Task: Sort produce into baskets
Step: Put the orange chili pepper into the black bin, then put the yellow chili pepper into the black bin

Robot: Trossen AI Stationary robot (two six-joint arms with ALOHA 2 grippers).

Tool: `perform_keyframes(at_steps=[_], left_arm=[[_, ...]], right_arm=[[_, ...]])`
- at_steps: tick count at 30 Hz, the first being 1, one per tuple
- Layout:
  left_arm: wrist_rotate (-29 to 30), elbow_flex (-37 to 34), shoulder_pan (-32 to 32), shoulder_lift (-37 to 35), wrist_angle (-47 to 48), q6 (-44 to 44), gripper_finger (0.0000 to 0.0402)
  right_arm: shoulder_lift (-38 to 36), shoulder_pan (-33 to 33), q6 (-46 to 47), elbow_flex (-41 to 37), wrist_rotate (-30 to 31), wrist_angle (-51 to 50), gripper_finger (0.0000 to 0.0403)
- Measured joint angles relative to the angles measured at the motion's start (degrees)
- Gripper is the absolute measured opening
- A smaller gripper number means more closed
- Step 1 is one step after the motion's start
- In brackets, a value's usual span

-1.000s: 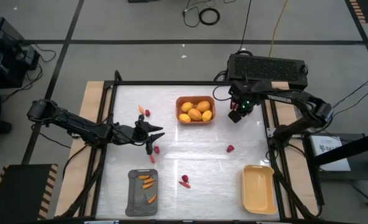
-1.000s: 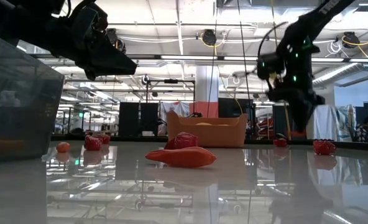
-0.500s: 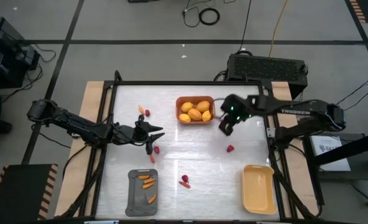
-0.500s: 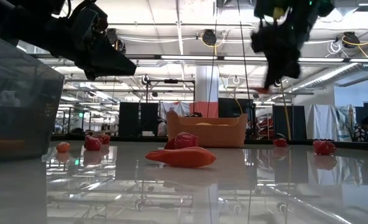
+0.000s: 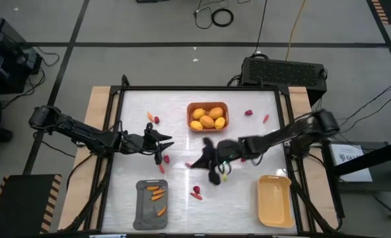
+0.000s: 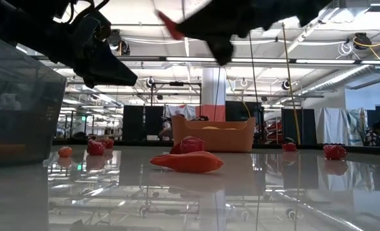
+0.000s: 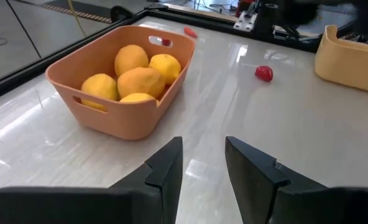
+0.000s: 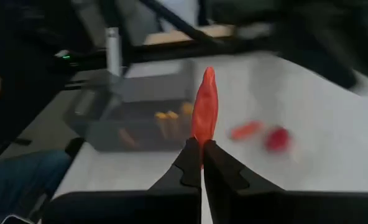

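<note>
My right gripper hangs over the table's middle, above the surface, shut on a thin orange-red carrot stick. The stick's tip also shows in the low view. My left gripper is open and empty at the left, above a red berry. The orange-brown basket at the far middle holds several lemons. The dark grey basket at the near left holds carrot sticks. The pale yellow basket stands at the near right. My right gripper pinches the carrot stick by one end between its two fingers. The stick runs on in line with the fingers and sticks out past their tips. It is lifted clear of the table.
Loose produce lies on the table: a carrot stick and berry at the far left, a carrot stick below my left gripper, a berry with a carrot stick near the middle front, a berry and carrot stick at the far right.
My right gripper has swept from beside the orange-brown basket at the far right toward the table's near left, out over the middle, carrying the carrot stick clear of the table.
</note>
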State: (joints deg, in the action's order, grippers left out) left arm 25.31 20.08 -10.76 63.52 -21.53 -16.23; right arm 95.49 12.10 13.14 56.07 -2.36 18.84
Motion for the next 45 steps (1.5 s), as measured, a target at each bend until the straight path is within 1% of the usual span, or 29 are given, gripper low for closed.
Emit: perform_keyframes(at_steps=[3, 8, 11, 14, 19, 23, 26, 34, 39, 43, 45], left_arm=[[0.0, 0.0, 0.0, 0.0, 0.0, 0.0, 0.0127], [0.1, 0.0, 0.0, 0.0, 0.0, 0.0, 0.0127], [0.1, 0.0, 0.0, 0.0, 0.0, 0.0, 0.0127], [0.1, 0.0, 0.0, 0.0, 0.0, 0.0, 0.0127], [0.0, 0.0, 0.0, 0.0, 0.2, 0.0, 0.0127], [0.0, 0.0, 0.0, 0.0, 0.2, 0.0, 0.0127], [-0.1, 0.0, 0.0, 0.0, 0.6, 0.0, 0.0127], [-0.1, 0.0, 0.0, 0.0, 1.7, 0.0, 0.0127], [-0.2, 0.0, 0.0, 0.0, 1.9, -1.9, 0.0127], [-0.3, 0.0, 0.0, 0.0, 5.1, -6.1, 0.0127], [-0.3, 0.2, 0.3, 0.0, 7.6, -7.8, 0.0127]], right_arm=[[7.0, 2.1, -2.9, 4.9, -0.9, 4.2, 0.0], [18.1, 4.7, -8.3, 17.7, -1.0, 4.2, 0.0], [23.4, 5.7, -9.5, 25.8, -1.0, -0.5, 0.0], [27.1, 5.9, -10.0, 32.9, -1.0, -6.8, 0.0], [32.0, 6.0, -11.0, 40.5, -0.8, -14.1, 0.0], [34.2, 6.0, -11.9, 42.9, -0.7, -14.0, 0.0004], [34.7, 6.0, -13.6, 43.3, -0.5, -14.0, 0.0016], [34.8, 5.9, -14.3, 43.3, -0.5, -14.0, 0.0079], [34.8, 5.9, -16.1, 43.3, -0.5, -14.3, 0.0115], [32.0, 5.7, -20.2, 43.3, -0.4, -21.1, 0.0129], [29.2, 5.5, -21.3, 43.3, -0.5, -26.9, 0.0129]])
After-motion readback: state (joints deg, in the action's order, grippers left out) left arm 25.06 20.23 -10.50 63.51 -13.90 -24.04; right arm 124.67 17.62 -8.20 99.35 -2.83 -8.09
